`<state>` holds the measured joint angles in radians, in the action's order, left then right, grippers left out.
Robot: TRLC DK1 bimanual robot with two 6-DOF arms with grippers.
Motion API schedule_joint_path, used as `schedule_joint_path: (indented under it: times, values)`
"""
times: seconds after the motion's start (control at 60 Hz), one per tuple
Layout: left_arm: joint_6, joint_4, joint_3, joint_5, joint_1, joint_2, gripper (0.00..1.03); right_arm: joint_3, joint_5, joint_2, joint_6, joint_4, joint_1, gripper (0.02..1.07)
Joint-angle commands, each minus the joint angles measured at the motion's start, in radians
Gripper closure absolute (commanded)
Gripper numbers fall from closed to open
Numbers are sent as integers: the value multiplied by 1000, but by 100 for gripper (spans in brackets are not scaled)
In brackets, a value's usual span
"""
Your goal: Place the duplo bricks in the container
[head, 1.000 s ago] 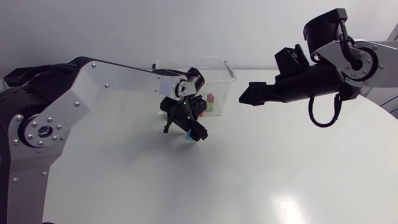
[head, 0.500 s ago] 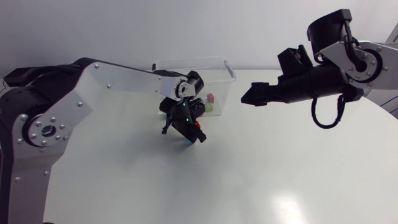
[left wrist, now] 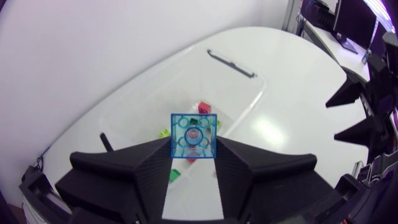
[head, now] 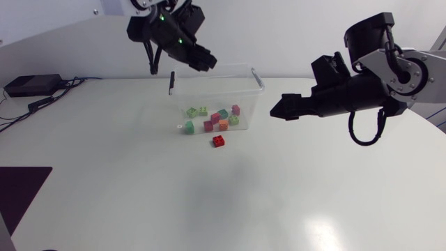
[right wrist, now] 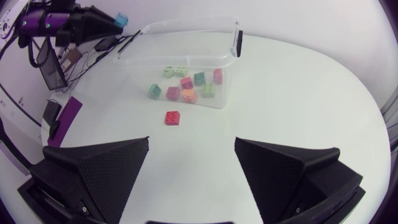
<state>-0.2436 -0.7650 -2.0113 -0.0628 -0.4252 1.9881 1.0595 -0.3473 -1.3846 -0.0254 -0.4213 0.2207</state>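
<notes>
The left end effector is clenched on a translucent blue duplo brick, its 2 broad fingers pressing the brick's opposite side walls. A second ago this end effector was low over the table, just in front of the container. It has since lifted clear and now hangs high over the container's rear left part. In the left wrist view the container's open top lies straight beyond the held brick. This suggests that the pick-up is done and only the lowering and release remain for this brick. The brick's studded face points back along the fingers toward the wrist camera, showing 4 studs in a 2 by 2 square. That face therefore has no long axis, and its edges sit square to the fingers. The brick's depth cannot be judged from this angle. Several bricks in green, pink, teal and orange already lie on the container's floor. 1 red brick sits on the table just outside the container's front wall, uncovered now that the left arm has risen, and is likely next. The right end effector is released and empty, unmoved at the container's right side, apart from it.
</notes>
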Motion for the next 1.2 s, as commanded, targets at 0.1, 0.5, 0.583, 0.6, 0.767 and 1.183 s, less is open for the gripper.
schedule_joint_path:
  times: [0.1,0.5,0.583,0.6,0.767,1.183]
  values:
    - [10,-5,-181,6,29,189,61,-46,-9,27,7,7,3,7]
    - [20,-77,-205,31,22,199,5,-49,-7,38,12,-1,12,7]
    - [24,-79,-139,27,14,135,5,-49,-7,38,12,-1,14,7]
    - [24,-76,-122,26,11,123,5,-50,-7,38,12,-1,16,7]
    - [27,-5,98,24,-34,-28,5,-53,-7,41,15,-4,17,7]
    - [-215,217,655,-80,-113,-236,6,-73,-5,47,25,-7,16,7]
